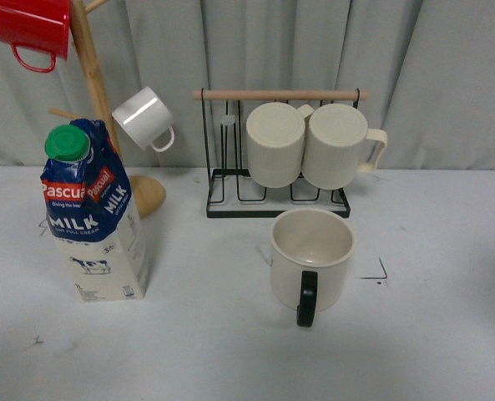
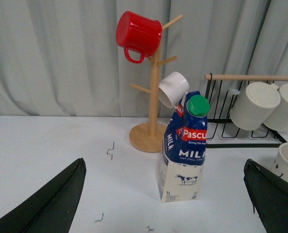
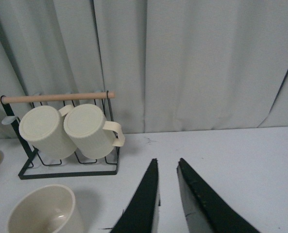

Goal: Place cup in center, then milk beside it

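Cup (image 1: pixel 311 251) is sitting upright on the bench (image 1: pixel 214 351), black handle (image 1: pixel 306 298) pointing toward the camera, just left of a black corner mark (image 1: pixel 379 272). Milk (image 1: pixel 93 213) is standing upright well to the cup's left, apart from it, green cap on. Behind them a wire rack (image 1: pixel 230 180) is holding two cream mugs (image 1: pixel 276 142), and a wooden tree (image 1: pixel 93 75) is carrying a red mug (image 1: pixel 34 29) and a white mug (image 1: pixel 143 117). Left pincer (image 2: pixel 164 162) is hanging spread wide, empty, facing the milk without touching it. Right pincer (image 3: pixel 167 162) is almost pressed together, with a thin gap and nothing in it.
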